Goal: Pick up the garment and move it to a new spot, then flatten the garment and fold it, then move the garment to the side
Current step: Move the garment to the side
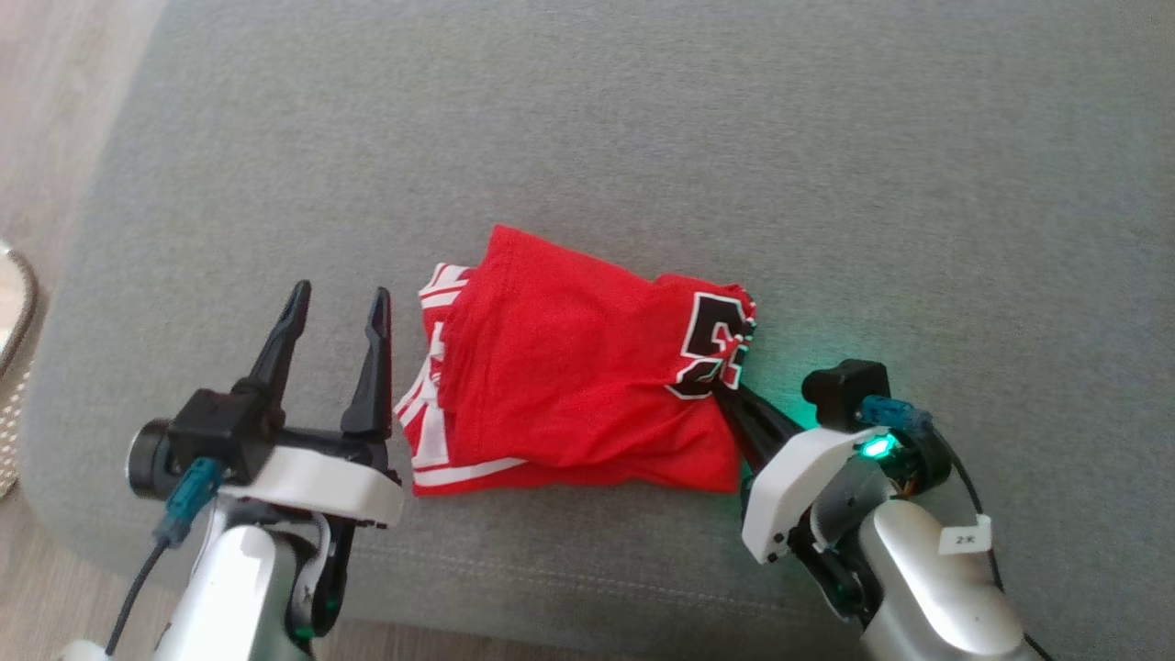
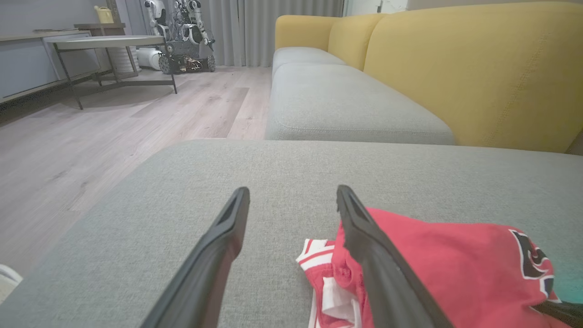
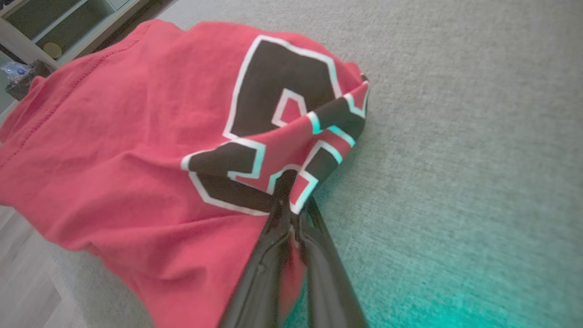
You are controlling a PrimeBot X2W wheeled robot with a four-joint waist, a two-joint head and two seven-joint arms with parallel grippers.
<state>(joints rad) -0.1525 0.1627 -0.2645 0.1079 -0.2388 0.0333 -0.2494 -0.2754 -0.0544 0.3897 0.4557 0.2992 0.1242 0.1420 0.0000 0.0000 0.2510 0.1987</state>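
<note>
Garment, a folded red jersey with white stripes and black number (image 1: 569, 367), lies on the grey fabric sofa cushion (image 1: 643, 138). Its right edge is clamped in the right end effector (image 3: 291, 202). The left end effector (image 1: 335, 308), jaws apart, sits just beside it. Pulling from one side only could undo the folds.

The garment (image 1: 569, 386) is soft, matt red cloth, creased, with a smooth black-and-white print. The sofa cushion (image 1: 643, 138) is coarse grey woven fabric. The floor (image 2: 68, 150) is pale wood plank with a faint satin sheen.

folded red garment (image 1: 560, 386) on cushion (image 1: 643, 138)
</note>
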